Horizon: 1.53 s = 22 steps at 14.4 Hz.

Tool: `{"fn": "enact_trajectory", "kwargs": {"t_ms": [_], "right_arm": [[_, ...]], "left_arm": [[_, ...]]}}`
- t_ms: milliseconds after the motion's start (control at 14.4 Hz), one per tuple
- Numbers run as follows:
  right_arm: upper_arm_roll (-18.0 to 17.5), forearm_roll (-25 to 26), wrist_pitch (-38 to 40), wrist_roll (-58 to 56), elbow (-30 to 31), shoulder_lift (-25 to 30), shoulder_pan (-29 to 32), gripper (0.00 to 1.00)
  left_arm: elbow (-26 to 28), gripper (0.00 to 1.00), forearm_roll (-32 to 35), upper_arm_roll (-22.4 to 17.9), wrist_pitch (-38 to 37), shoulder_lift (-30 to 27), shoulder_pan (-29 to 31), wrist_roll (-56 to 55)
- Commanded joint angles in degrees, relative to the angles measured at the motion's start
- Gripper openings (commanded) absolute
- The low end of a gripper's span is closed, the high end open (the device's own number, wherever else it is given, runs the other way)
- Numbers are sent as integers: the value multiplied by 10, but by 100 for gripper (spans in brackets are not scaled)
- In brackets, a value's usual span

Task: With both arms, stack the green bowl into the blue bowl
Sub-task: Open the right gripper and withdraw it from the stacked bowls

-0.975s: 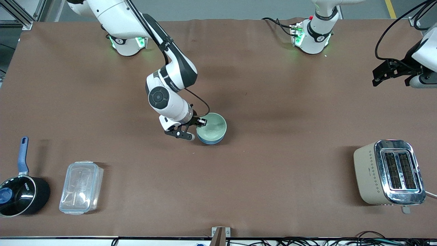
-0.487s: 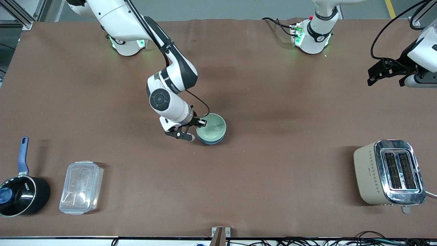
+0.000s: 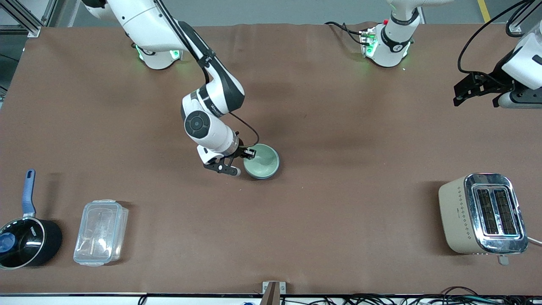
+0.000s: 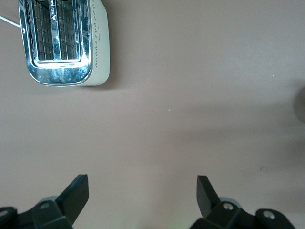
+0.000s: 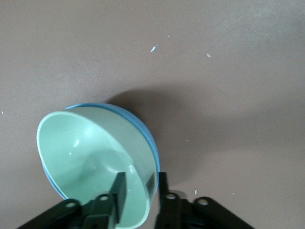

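The pale green bowl sits nested in the blue bowl at the middle of the table; only a thin blue edge shows round it. My right gripper is opening on the green bowl's rim at the side toward the right arm's end of the table. In the right wrist view, one finger is inside the green bowl and one outside the blue bowl, with the right gripper astride the rim. My left gripper waits open and empty in the air at the left arm's end, over bare table.
A cream and chrome toaster stands near the front camera at the left arm's end; it also shows in the left wrist view. A black saucepan with a blue handle and a clear plastic container sit at the right arm's end.
My right gripper has lowered the green bowl from a tilt until it sits level and deeper in the blue bowl. The left gripper has drifted slightly.
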<state>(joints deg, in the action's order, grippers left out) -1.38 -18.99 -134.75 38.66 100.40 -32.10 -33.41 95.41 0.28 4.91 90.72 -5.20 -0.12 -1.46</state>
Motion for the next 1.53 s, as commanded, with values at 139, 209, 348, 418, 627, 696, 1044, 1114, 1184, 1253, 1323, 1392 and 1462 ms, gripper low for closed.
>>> {"fn": "enact_trajectory", "kwargs": {"t_ms": [139,209,348,418,627,696,1044,1114,1184,1253,1323,1392,1462], "right_arm": [[5,-1,23,-3,-6,43,15,95],[7,4,42,-3,-7,65,28,97],[23,38,63,-3,-7,107,43,99],[37,62,79,-3,-7,127,46,99],[52,139,138,-3,-9,191,85,100],[53,156,159,-4,-11,212,99,100],[47,243,278,-32,-32,298,158,100],[47,244,294,-65,-32,316,173,100],[46,244,308,-95,-32,331,188,100],[45,243,325,-124,-32,345,203,100],[42,243,344,-156,-32,359,216,100],[41,243,366,-187,-35,371,231,100],[41,242,386,-213,-44,377,243,100]], "left_arm": [[7,100,-9,0,9,-7,1,4],[7,100,-9,0,8,-8,1,4],[7,100,-9,0,8,-9,2,5],[7,100,-9,0,8,-9,2,5],[7,100,-9,0,8,-9,2,5],[7,100,-9,0,8,-9,2,5],[7,100,-9,0,6,-10,1,6],[7,100,-9,0,6,-10,1,6],[7,100,-9,0,6,-10,1,6],[5,100,-8,0,6,-10,1,6],[2,100,-7,0,4,-9,0,6],[0,100,-6,0,3,-7,0,6],[-6,100,-6,0,3,-5,-1,4]]}}
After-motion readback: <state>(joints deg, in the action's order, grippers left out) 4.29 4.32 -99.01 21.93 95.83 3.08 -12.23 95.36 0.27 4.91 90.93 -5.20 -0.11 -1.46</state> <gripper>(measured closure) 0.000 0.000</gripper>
